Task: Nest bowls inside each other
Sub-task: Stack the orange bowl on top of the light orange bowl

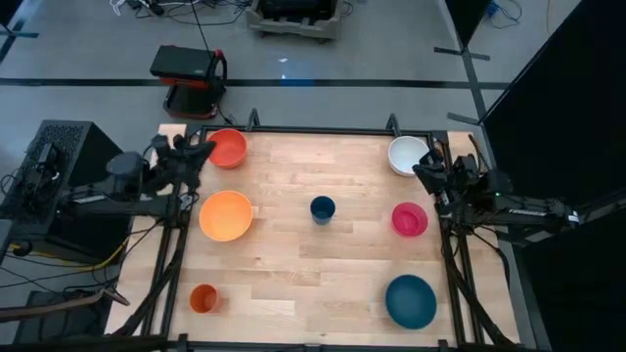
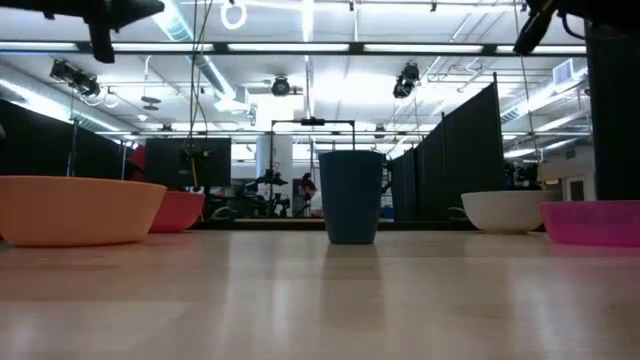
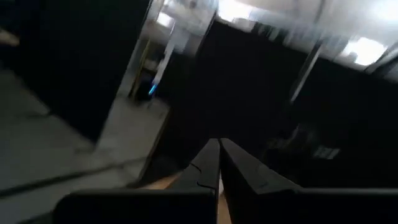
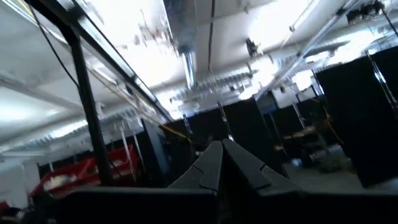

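Plastic bowls, 5 in all, sit well apart on the wooden table [image 1: 293, 244]: red-orange bowl [image 1: 227, 148], yellow-orange bowl [image 1: 226, 215], white bowl [image 1: 407, 154], magenta-pink bowl [image 1: 410, 219], teal bowl [image 1: 410, 301]. They look light, stiff and slick, so pinching a thin rim seems the surest hold. Left gripper [image 1: 201, 152] and right gripper [image 1: 423, 168] wait at the far corners, fingers pressed together, holding nothing

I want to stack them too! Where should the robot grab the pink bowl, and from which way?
Probably by its rim, coming straight down from above. The pink bowl sits upright and open on the table, wide and shallow, so its thin wall is the one part a gripper could pinch, one finger inside, one outside. The right gripper, shut now, waits nearest, so the edge facing it looks easiest.
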Tool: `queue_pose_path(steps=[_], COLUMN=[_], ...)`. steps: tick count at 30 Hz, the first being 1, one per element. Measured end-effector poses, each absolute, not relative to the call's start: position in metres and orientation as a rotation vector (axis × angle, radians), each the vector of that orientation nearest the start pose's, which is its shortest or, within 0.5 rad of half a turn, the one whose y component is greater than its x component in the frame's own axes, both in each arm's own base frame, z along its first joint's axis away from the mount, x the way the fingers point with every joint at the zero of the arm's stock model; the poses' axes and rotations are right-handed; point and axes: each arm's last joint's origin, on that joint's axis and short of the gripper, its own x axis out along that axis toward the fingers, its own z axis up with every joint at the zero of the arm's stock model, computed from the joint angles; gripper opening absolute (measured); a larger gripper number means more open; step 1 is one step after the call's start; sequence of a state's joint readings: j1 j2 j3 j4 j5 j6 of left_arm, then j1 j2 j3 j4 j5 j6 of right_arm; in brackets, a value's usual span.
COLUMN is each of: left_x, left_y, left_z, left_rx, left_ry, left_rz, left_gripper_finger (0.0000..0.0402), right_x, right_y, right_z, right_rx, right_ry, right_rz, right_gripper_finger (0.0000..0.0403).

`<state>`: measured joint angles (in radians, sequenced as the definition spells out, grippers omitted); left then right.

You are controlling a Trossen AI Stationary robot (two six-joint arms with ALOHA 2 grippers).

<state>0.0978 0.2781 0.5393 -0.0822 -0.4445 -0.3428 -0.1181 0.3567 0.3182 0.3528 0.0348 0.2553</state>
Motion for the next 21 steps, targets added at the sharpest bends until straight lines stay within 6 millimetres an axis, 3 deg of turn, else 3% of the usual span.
queue_pose_path(steps=[6, 11, 18, 21], left_x=[0.083, 0.084, 0.088, 0.1], left_y=[0.023, 0.026, 0.026, 0.028], left_z=[0.333, 0.336, 0.322, 0.317], left_rx=[-0.331, -0.278, -0.223, -0.194], left_ry=[0.003, 0.267, 0.623, 0.706], left_rz=[0.66, 0.807, 0.879, 0.875], left_gripper_finger=[0.0, 0.0, 0.0003, 0.0046], right_x=[0.119, 0.128, 0.128, 0.128], right_y=[-0.015, -0.018, -0.019, -0.019], right_z=[0.294, 0.301, 0.302, 0.303], right_rx=[0.191, 0.171, 0.176, 0.177], right_ry=[-0.216, -0.162, -0.17, -0.174], right_rz=[-0.135, -0.183, -0.244, -0.247], right_gripper_finger=[0.0, 0.0, 0.0, 0.0])
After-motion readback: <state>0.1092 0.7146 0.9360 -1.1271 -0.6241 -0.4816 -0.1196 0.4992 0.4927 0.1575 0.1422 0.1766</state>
